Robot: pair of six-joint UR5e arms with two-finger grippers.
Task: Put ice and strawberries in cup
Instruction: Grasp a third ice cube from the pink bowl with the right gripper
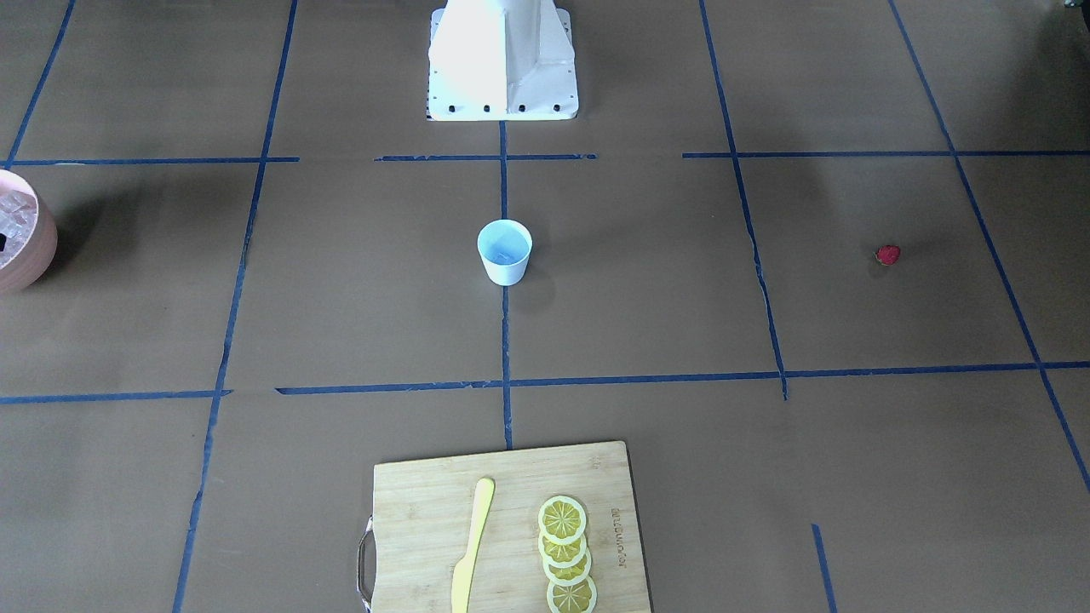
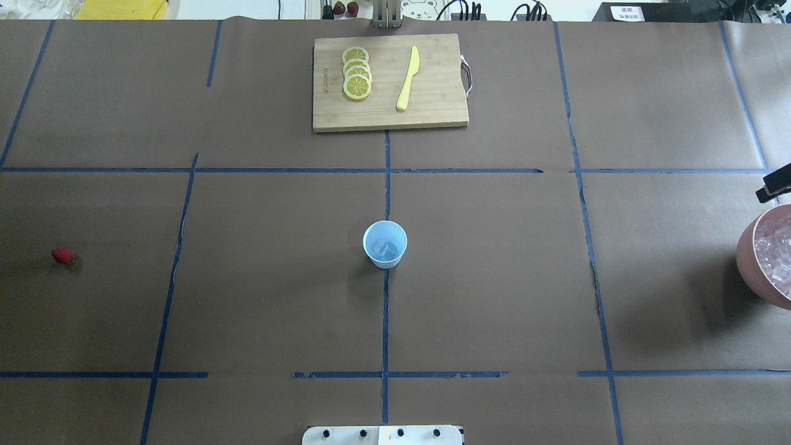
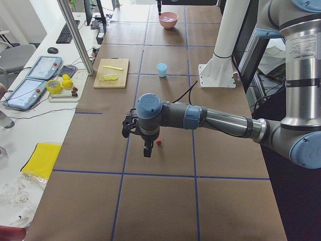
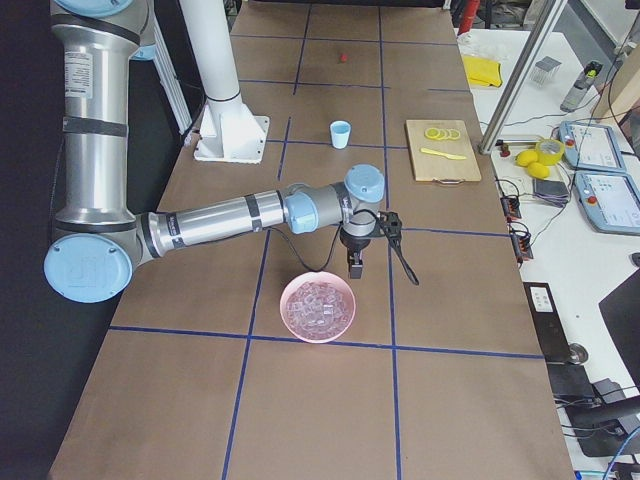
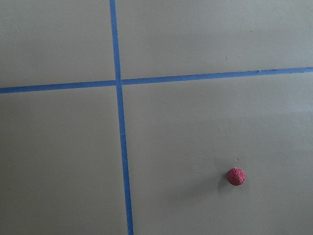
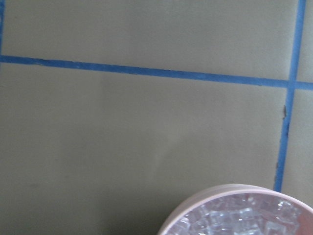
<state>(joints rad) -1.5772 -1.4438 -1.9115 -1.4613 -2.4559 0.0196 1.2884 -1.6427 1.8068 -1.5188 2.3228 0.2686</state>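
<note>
Cup (image 2: 384,244) sits mid-surface (image 2: 494,278) with ice (image 2: 381,249) inside; more ice fills the pink bowl (image 4: 284,312). Strawberry (image 5: 236,176) lies on the surface, well apart from the cup. Left gripper (image 3: 147,152) hangs near the strawberry, right gripper (image 4: 356,268) by the bowl rim. Cannot tell the opening of either.

Pale-blue cup (image 2: 385,244) upright mid-table, seemingly one ice cube (image 2: 381,248) inside; red strawberry (image 2: 62,255) well apart.
</note>
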